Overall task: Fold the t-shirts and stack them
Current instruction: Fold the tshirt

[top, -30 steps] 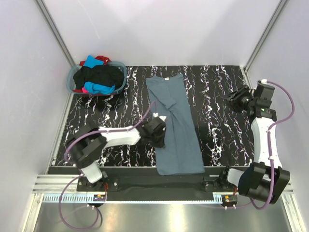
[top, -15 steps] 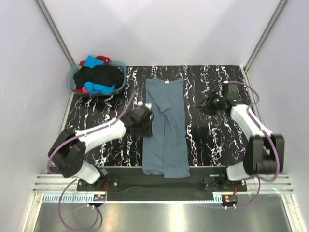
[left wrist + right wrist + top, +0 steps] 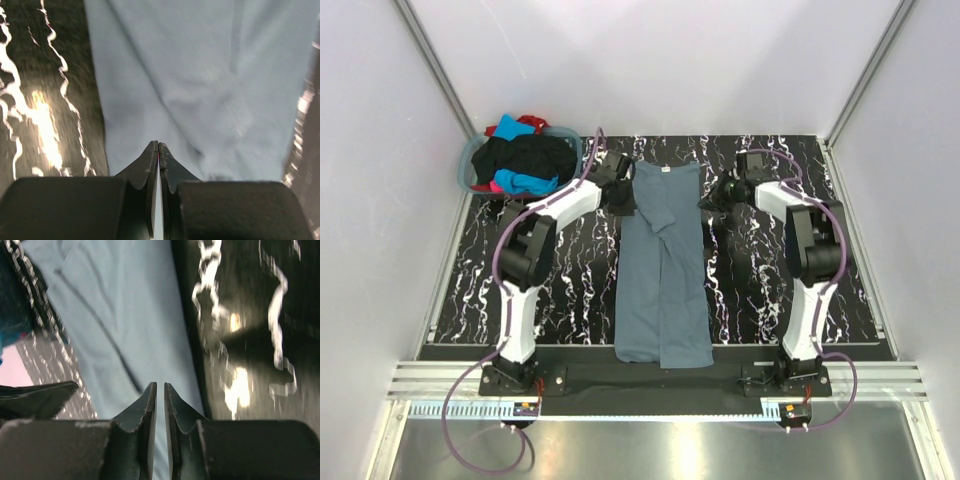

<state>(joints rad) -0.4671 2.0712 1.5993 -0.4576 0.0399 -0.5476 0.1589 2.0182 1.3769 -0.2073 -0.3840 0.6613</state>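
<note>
Both arms had swung up to the collar end of the slate t-shirt (image 3: 660, 285). The left gripper (image 3: 628, 197) sat at its 11 o'clock corner and the right gripper (image 3: 707, 202) at 1 o'clock, each with fingers closed together on nothing. Folded lengthwise, the shirt lay mid-table, with the other tees (image 3: 528, 158) in the basket (image 3: 470, 163) at 10 o'clock.

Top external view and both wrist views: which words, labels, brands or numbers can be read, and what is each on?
No text can be read in any view.
Neck label on the slate blue-grey t-shirt: a small white patch, too small to read.
Scale strip along the near rail: fine tick marks only, with no legible numbers.
Both wrist views: no text in sight.
</note>
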